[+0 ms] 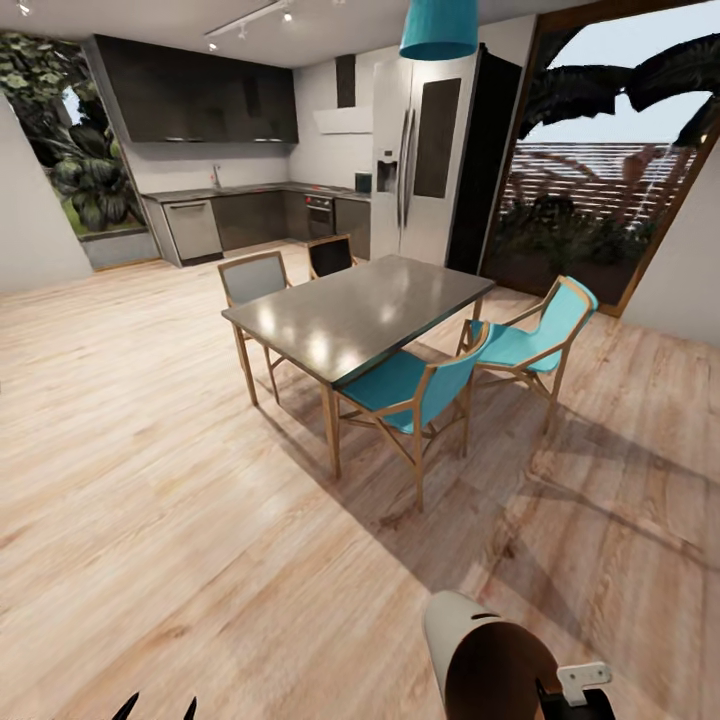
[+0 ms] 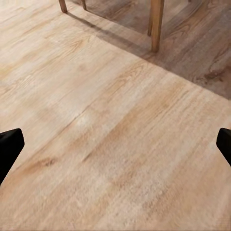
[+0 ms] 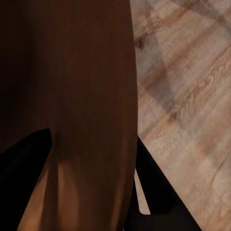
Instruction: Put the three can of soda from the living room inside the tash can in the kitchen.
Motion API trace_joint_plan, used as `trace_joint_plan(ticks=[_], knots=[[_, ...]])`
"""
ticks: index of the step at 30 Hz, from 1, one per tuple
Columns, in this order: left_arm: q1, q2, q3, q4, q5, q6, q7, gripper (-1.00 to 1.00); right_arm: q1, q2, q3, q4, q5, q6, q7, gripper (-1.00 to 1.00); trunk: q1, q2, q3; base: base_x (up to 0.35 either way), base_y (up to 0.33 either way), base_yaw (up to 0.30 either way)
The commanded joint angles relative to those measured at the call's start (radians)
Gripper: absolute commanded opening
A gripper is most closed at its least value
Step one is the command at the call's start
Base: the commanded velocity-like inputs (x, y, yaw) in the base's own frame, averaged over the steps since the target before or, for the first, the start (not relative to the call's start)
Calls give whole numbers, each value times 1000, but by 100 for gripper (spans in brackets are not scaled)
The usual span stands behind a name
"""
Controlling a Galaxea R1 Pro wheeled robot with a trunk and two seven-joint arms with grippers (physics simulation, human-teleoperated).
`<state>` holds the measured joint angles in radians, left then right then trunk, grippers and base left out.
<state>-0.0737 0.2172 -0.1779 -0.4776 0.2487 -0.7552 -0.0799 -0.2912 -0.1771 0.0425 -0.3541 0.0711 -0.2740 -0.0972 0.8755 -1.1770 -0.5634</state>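
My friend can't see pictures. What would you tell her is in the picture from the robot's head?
A dark dining table with wooden legs stands on a pale wood floor, with two teal chairs on its near side. Behind it are dark kitchen cabinets and a tall fridge. A round bin shows at the bottom edge.

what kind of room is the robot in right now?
Looks like an open-plan kitchen and dining area: dark L-shaped cabinets with an oven at the back, a tall fridge beside them, and a dining table with teal chairs on a pale wood floor.
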Motion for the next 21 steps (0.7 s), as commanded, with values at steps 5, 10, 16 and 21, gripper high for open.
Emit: trace_joint_plan(ticks=[5, 10, 16, 21], knots=[[-1, 1, 0, 7, 0, -6, 0, 100, 0, 4, -1, -1, 2, 0, -1, -100, 0, 0, 0, 26, 47, 145], [-1, 0, 0, 8, -1, -6, -1, 100, 0, 5, -1, -2, 2, 0, -1, -100, 0, 0, 0, 130, 136, 234], [-1, 1, 0, 9, -1, -5, -1, 100, 0, 6, 0, 0, 2, 1, 0, -100, 0, 0, 0, 157, 222, 246], [-2, 1, 0, 9, -2, -5, -1, 100, 0, 7, 0, 0, 4, 1, 0, -100, 0, 0, 0, 160, 238, 247]])
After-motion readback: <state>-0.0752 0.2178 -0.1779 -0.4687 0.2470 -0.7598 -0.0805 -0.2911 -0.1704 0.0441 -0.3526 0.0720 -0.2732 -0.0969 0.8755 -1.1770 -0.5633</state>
